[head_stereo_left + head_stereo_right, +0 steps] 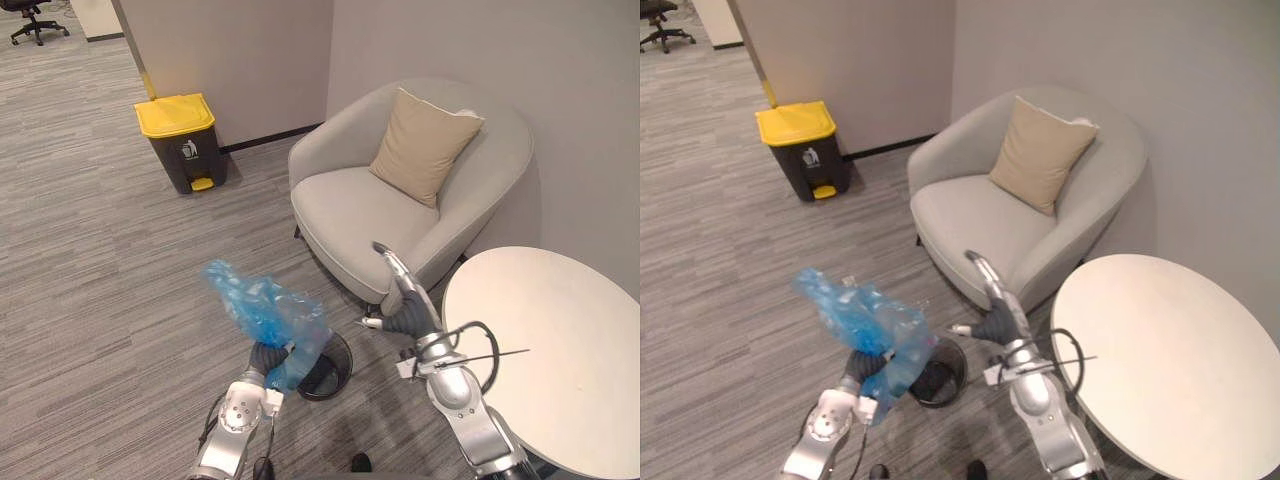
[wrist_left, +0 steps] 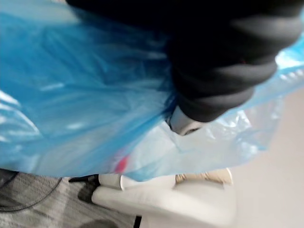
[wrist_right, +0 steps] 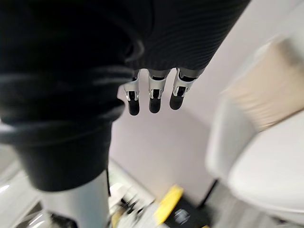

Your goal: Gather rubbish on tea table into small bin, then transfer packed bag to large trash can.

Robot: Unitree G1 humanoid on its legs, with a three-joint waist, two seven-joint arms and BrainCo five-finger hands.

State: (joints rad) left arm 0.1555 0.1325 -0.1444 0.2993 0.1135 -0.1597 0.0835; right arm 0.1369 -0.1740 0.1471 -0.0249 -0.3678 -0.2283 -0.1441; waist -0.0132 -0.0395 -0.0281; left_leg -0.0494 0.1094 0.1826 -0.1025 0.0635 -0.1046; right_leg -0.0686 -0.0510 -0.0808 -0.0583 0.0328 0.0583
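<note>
Left hand [image 1: 266, 357] is clamped on the blue bag [image 1: 262, 308], fingers closed into the plastic; the bag is held off the floor, bulging upward above the hand. Small bin [image 1: 336, 372] stands on the carpet just beneath the bag. Right hand [image 1: 403, 296] is raised near the armchair [image 1: 355, 212], fingers straight, holding nothing. Yellow-lidded can [image 1: 183, 142] stands by the wall, well apart. Table [image 1: 560, 350] is at the robot's right.
</note>
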